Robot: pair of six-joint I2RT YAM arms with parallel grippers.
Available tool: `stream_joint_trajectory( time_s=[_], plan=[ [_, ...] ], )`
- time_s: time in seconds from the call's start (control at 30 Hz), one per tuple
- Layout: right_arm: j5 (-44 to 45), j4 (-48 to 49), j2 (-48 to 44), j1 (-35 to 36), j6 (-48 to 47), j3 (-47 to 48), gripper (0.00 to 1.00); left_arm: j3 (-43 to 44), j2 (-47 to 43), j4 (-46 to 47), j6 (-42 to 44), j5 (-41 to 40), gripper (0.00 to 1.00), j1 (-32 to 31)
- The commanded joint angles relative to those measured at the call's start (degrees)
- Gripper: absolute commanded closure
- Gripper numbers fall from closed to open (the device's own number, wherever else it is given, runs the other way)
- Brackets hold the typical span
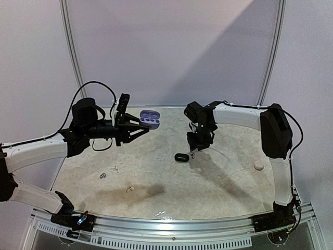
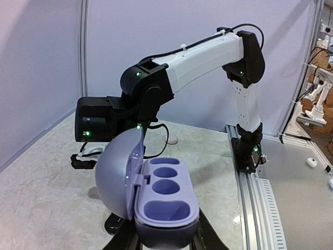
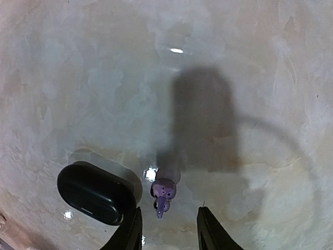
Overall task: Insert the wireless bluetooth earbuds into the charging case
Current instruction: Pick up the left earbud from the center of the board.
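A lilac charging case [image 2: 166,198] with its lid swung open sits in my left gripper [image 2: 164,237], which is shut on its lower body and holds it above the table; its sockets are empty. From above, the case [image 1: 150,119] hangs at the back left in the left gripper [image 1: 140,126]. A small purple earbud [image 3: 163,191] lies on the table just ahead of my right gripper [image 3: 169,219], whose fingers stand apart on either side without touching it. The right gripper [image 1: 193,151] points down at mid-table.
A closed black case [image 3: 96,194] lies right beside the right gripper's left finger, also seen from above [image 1: 181,157]. Tiny earbuds lie at front left: a grey one [image 1: 103,175], a white one [image 1: 116,169], a pale one [image 1: 129,188]. A round white object [image 1: 258,164] sits at the right.
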Motion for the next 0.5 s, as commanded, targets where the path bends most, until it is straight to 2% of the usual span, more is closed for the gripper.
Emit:
stream_joint_trajectory(
  time_s=[0.0, 0.13, 0.47],
  plan=[
    [-2.27, 0.07, -1.30, 0.48, -0.16, -0.01, 0.64, -0.61, -0.32, -0.10, -0.29, -0.24, 1.00, 1.03],
    [-2.71, 0.73, -0.39, 0.69, 0.09, -0.10, 0.74, -0.61, -0.32, -0.07, -0.24, -0.15, 1.00, 1.21],
    [-4.02, 0.56, 0.66, 0.93, 0.05, -0.16, 0.76, -0.79, -0.40, -0.07, 0.11, -0.42, 1.00, 1.39]
  ],
)
